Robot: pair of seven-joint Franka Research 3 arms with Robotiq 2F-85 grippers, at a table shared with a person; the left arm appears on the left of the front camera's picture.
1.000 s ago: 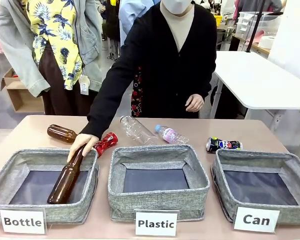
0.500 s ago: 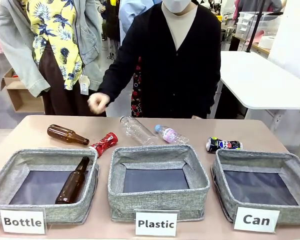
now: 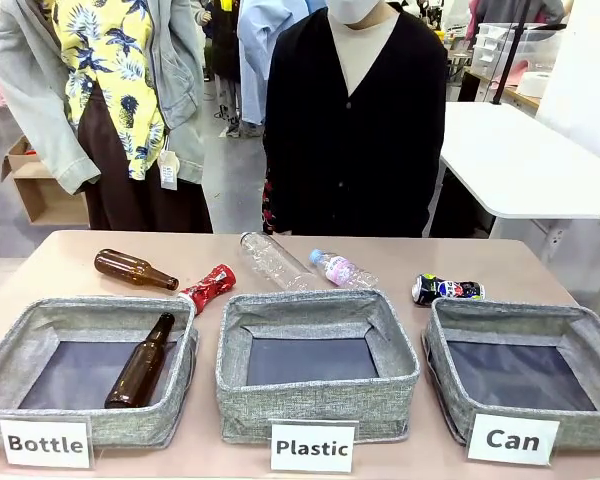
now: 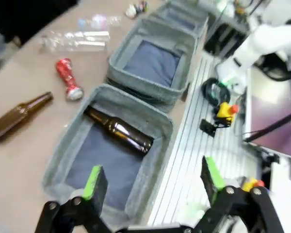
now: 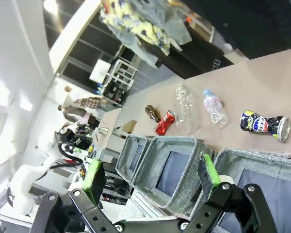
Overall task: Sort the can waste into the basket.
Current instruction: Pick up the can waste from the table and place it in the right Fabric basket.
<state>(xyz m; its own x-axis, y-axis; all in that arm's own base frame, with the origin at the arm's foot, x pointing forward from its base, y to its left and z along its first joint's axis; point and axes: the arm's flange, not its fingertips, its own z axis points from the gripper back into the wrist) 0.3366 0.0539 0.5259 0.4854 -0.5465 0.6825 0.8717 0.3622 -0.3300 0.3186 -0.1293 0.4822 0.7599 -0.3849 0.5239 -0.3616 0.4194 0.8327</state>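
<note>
Grey "Can" basket held nothing; red can and dark can lay on the worktop behind the bins. The person had binned a brown bottle and withdrawn, leaving both cans to sort. My left fingers and right fingers stood released, empty.

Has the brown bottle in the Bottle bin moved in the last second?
No: the brown bottle stayed in the same spot inside the Bottle bin.
</note>
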